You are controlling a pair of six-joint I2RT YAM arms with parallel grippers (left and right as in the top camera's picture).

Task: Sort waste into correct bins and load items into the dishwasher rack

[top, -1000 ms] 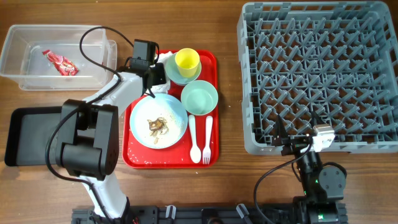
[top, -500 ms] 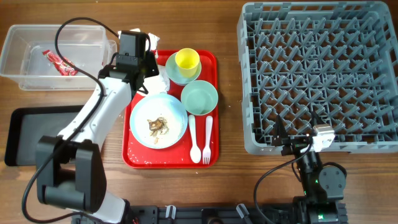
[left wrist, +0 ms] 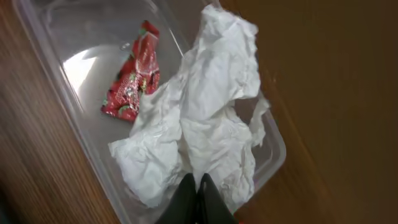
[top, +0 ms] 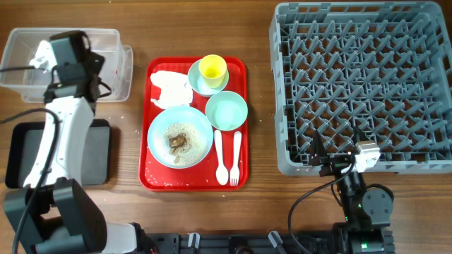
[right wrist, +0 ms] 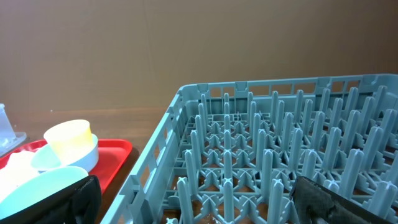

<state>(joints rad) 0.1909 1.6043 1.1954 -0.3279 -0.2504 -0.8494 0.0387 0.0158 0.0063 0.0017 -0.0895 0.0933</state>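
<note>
My left gripper (left wrist: 198, 182) is shut on a crumpled white napkin (left wrist: 205, 106) and holds it over the clear plastic box (left wrist: 81, 137), where the red-and-white wrapper (left wrist: 134, 81) lies. In the overhead view the left gripper (top: 70, 53) is above the clear box (top: 116, 70). The red tray (top: 152, 180) holds more white crumpled paper (top: 171, 89), a plate (top: 198, 144) with brown scraps (top: 178, 140), a mint bowl (top: 226, 111), a yellow cup (top: 212, 69) in a pale blue bowl (top: 196, 82), a spoon (top: 219, 152) and a fork (top: 235, 152). My right gripper (right wrist: 199, 205) is open at the rack's front edge.
The grey dishwasher rack (top: 360, 85) fills the right side and holds nothing. The shallow black tray (top: 21, 152) lies at the front left, partly under my left arm. A strip of bare wood runs between the red tray and the rack.
My left arm has swung left from the red tray to above the clear box, carrying the napkin. The right arm has not moved.
</note>
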